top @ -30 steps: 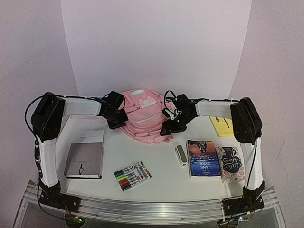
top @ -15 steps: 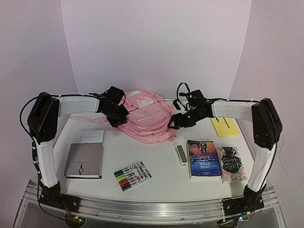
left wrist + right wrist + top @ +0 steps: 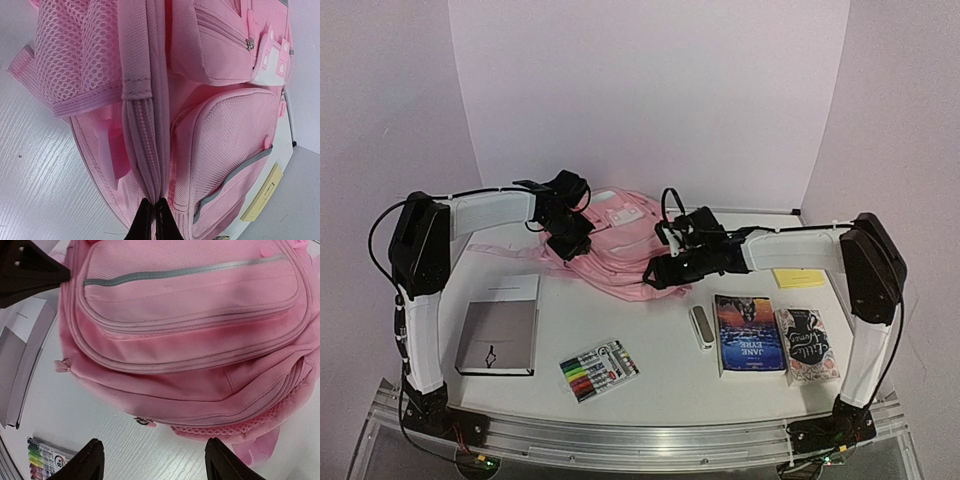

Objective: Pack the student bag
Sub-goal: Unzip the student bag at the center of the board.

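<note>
The pink student bag (image 3: 617, 243) lies at the back middle of the table, its front pockets facing up. My left gripper (image 3: 568, 243) is at the bag's left side. In the left wrist view this gripper (image 3: 153, 219) is shut on a raised fold of the student bag (image 3: 220, 130) along a zipper seam. My right gripper (image 3: 661, 272) sits at the bag's near right edge. Seen from the right wrist, it (image 3: 156, 460) is open just above the table. A small zipper pull (image 3: 144, 421) on the student bag (image 3: 190, 315) lies ahead of its fingertips, untouched.
A grey notebook (image 3: 500, 332) lies front left, with a pack of coloured markers (image 3: 598, 369) beside it. A small white case (image 3: 701, 327), two paperback books (image 3: 750, 335) (image 3: 807, 345) and a yellow pad (image 3: 798, 277) lie on the right.
My right gripper has swung left along the bag's near edge and its jaws have narrowed a little. The left gripper has moved slightly back, still pinching the bag, and the bag's shape has shifted.
</note>
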Robot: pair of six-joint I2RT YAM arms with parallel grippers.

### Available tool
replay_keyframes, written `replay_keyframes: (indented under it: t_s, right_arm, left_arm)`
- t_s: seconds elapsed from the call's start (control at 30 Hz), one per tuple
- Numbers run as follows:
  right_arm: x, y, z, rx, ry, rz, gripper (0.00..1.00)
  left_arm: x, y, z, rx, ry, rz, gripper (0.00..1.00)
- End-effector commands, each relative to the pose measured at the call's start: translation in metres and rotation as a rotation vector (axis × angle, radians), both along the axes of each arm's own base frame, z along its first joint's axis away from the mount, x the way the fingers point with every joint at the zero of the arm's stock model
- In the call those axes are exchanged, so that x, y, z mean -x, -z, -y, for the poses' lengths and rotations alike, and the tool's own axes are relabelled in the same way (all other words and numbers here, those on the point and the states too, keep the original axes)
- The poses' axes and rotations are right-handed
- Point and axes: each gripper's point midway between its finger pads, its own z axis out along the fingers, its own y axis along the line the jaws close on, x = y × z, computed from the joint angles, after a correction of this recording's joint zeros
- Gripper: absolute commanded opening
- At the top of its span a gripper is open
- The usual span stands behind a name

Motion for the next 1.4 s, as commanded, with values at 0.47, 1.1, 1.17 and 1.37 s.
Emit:
replay_keyframes:
  t_s: [0.47,1.1,1.17,1.37]
  right_arm:
    - [-0.017,0.043,-0.017,0.083,0.22,0.041,0.6]
    - [-0.037,0.017,-0.015,0.067,0.257,0.116,0.21]
    - [-0.032,0.017,-0.009,0.086,0.229,0.122,0.17]
    - [-0.027,0.027,0.015,0.115,0.176,0.095,0.01]
  left_arm:
    - [-0.009,-0.035,0.006,0.05,-0.024,0.098,0.0]
    - [-0.003,-0.037,-0.015,0.009,-0.062,0.119,0.0]
    - [-0.004,-0.039,-0.022,-0.001,-0.072,0.123,0.0]
    - [-0.007,-0.04,-0.043,-0.018,-0.098,0.133,0.0]
